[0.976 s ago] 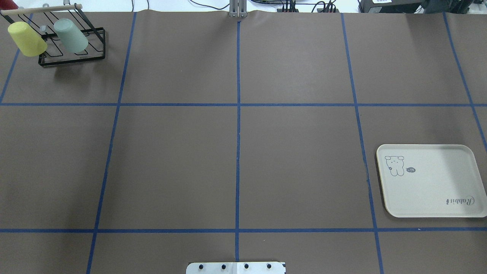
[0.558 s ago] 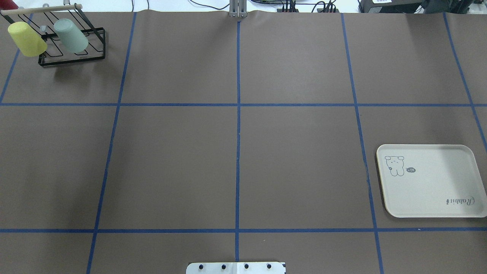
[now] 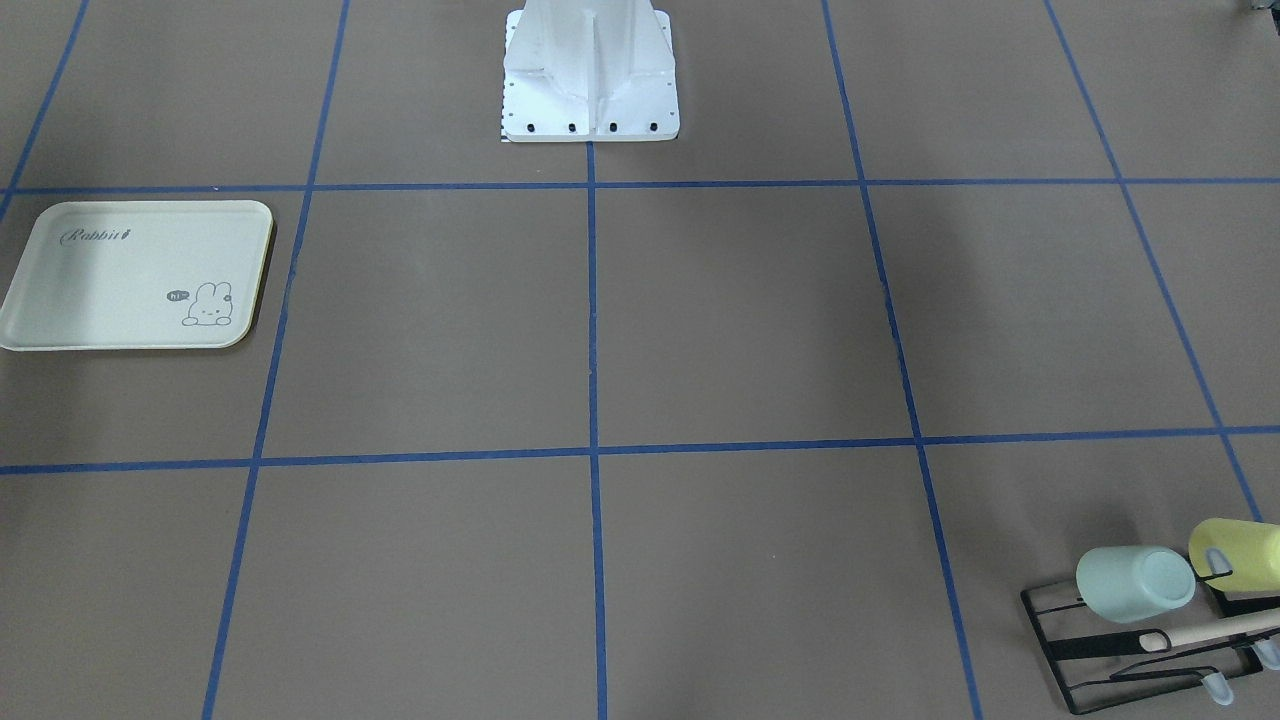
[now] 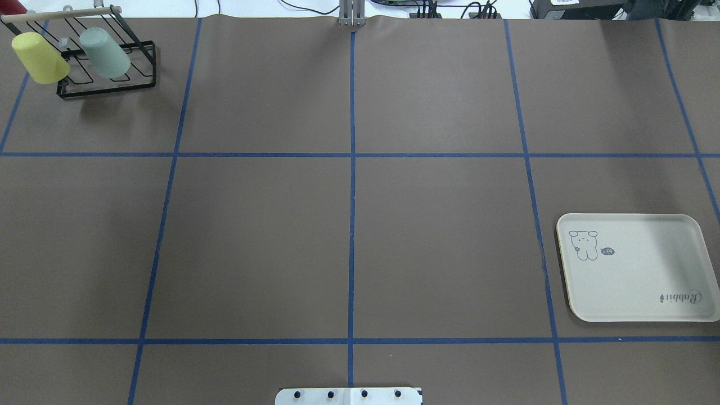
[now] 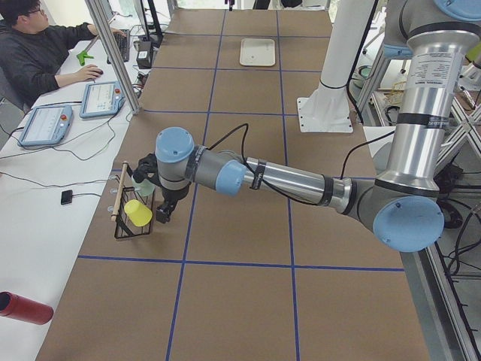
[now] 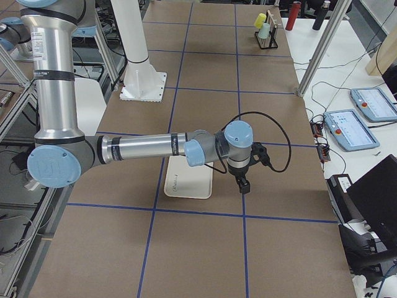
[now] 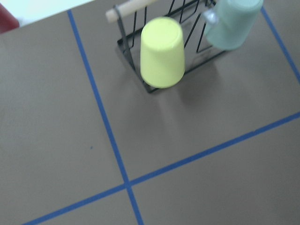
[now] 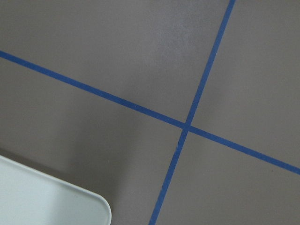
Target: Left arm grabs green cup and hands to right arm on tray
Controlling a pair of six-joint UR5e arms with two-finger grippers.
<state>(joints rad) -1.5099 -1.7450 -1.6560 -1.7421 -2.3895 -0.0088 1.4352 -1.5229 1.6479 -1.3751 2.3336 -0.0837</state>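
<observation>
**Only the arms moved in the last second; green cup not yet taken off the rack**

Overhead view matches both earlier overhead frames. The green cup [image 4: 105, 53] sits in the same spot, tilted on the wire rack [image 4: 107, 90], at 3 o'clock of the yellow cup [image 4: 39, 58]. The rack is in the 10 o'clock corner of the table [image 4: 439, 242]. The tray [image 4: 647, 281] is unchanged too, bare, at 4 o'clock near the table edge. No arm enters the overhead view now or earlier.

What that means, as a judgement: the task is at its start, with no grasp, hand-over or placement done.

In the left side view the left arm [image 5: 285, 179] is stretched out and the left gripper [image 5: 164, 210] hangs high above the table, still short of the cups. There is no contact yet, and the fingers are spread. The left wrist camera looks down on both cups but shows no fingers.

In the right side view the right arm [image 6: 142, 149] reaches over the tray area, and the right gripper [image 6: 243, 182] sits just past the tray's edge, above the table. It is open too. The right wrist camera shows only a tray corner and tape lines.

Likely next step: the left gripper moves in on the green cup and lifts it off its prong.
</observation>
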